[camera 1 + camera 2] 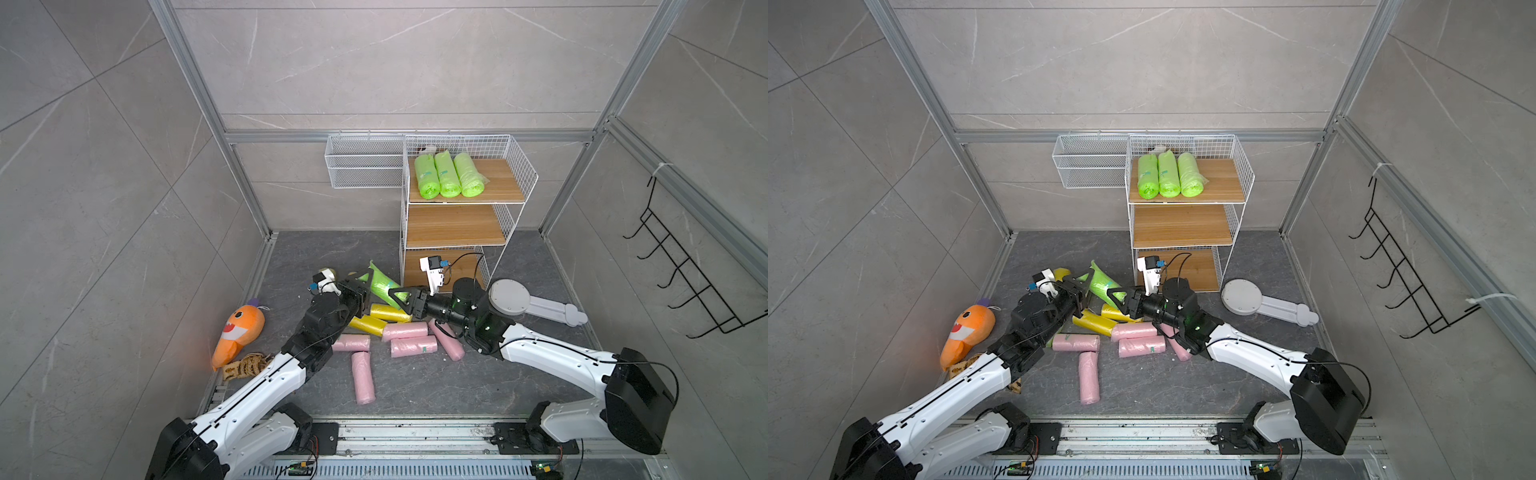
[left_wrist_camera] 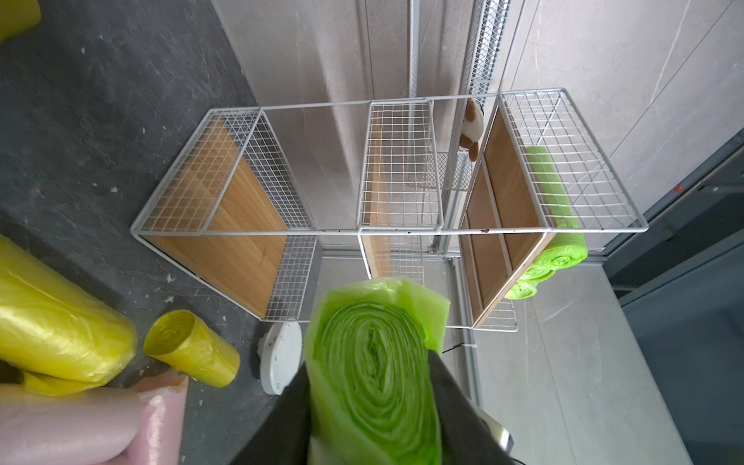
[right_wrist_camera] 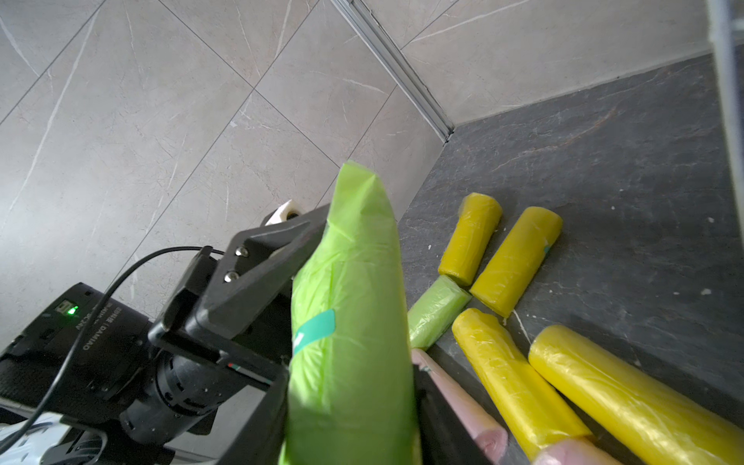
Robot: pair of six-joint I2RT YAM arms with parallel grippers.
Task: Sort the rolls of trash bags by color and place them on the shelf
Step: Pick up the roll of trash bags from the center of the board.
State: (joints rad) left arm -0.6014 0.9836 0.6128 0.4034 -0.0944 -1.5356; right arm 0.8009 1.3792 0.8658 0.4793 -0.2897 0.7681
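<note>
Mid-air pass above the desk (image 1: 415, 386): a green roll (image 1: 382, 282) hangs tilted between the left hand (image 1: 365, 286) and the right hand (image 1: 397, 296), just in front of the shelf (image 1: 457, 226). The right hand is clamped on the roll's lower part. The left hand's jaws lie against both flanks of the roll, though whether they grip or merely flank it cannot be told. With the shelf on the right arm's side, this looks like a hand-over to the right. The next move calls for the left hand to let go fully and draw clear, so the right can carry the roll to the top tier beside the three green rolls (image 1: 448, 174) already there. The yellow rolls (image 1: 388, 312) and pink rolls (image 1: 413, 345) lie unsorted on the desk, and both lower tiers are bare. The right wrist view shows the roll's teal sticker (image 3: 316, 328) and a further green roll (image 3: 437, 312) lying among the yellow ones. The left wrist view alone shows the held roll's squeezed spiral end (image 2: 374, 370).
</note>
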